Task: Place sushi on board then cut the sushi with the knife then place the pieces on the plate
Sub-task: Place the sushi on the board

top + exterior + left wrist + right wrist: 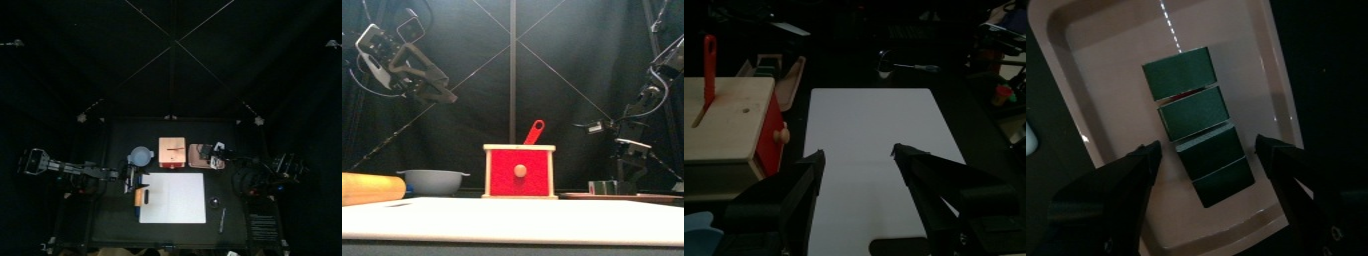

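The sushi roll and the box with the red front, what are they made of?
The sushi roll looks like plastic or painted wood, I cannot tell which: dark green blocks with flat, smooth faces. The box looks like pale bare wood around its edges, with a front painted smooth red.

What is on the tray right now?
A sushi roll of four dark green blocks lies on the pink tray, under the open right gripper. Whatever is beneath the roll is hidden.

The left arm (398,66) and right arm (653,84) are black, jointed, cable-draped, ending in dark tapered fingers (798,192).
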Controlling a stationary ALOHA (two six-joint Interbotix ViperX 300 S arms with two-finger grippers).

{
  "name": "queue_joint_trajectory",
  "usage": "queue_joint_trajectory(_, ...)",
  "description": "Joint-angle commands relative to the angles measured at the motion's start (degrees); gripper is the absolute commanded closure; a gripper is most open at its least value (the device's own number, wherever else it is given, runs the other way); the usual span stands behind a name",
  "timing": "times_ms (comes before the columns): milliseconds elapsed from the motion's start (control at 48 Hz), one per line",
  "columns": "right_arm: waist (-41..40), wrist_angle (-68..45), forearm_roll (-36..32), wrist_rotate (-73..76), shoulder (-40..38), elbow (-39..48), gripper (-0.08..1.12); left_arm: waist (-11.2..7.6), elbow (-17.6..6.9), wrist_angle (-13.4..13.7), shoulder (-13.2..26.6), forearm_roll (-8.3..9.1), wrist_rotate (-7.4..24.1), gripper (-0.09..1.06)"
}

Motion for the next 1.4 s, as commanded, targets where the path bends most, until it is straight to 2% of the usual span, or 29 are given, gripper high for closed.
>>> queue_joint_trajectory(21,-0.35,-0.97,0.00,0.18,0.53,-1.49,0.02,0.09,-0.35,-0.53,-0.09,-0.62,0.00,0.06)
queue_joint_trajectory(125,-0.44,-1.32,-0.18,0.18,0.62,-2.20,0.07,0.09,0.00,-0.53,-0.09,-1.23,0.00,0.06)
queue_joint_trajectory(333,-0.62,-1.05,-0.26,0.18,0.79,-2.90,0.36,0.09,0.26,-0.53,-0.09,-1.85,0.00,0.06)
queue_joint_trajectory(458,-0.62,-0.35,0.18,0.44,0.79,-2.81,0.48,0.09,0.26,-0.53,-0.09,-1.85,0.00,0.06)
queue_joint_trajectory(667,-0.09,2.90,4.31,1.32,-1.32,-4.13,0.48,0.09,0.26,-0.35,-0.09,-1.85,0.00,0.06)
queue_joint_trajectory(875,1.14,7.91,13.80,1.58,-8.88,-5.71,0.48,0.44,0.35,-0.26,-0.09,-1.85,0.26,0.06)
queue_joint_trajectory(1146,6.68,9.14,22.50,2.72,-18.54,-4.22,0.48,1.05,0.35,-0.26,-0.09,-1.85,0.35,0.05)
queue_joint_trajectory(1396,12.39,8.00,27.86,6.15,-23.29,-1.76,0.48,1.58,0.35,-0.26,-0.09,-1.85,0.18,0.06)
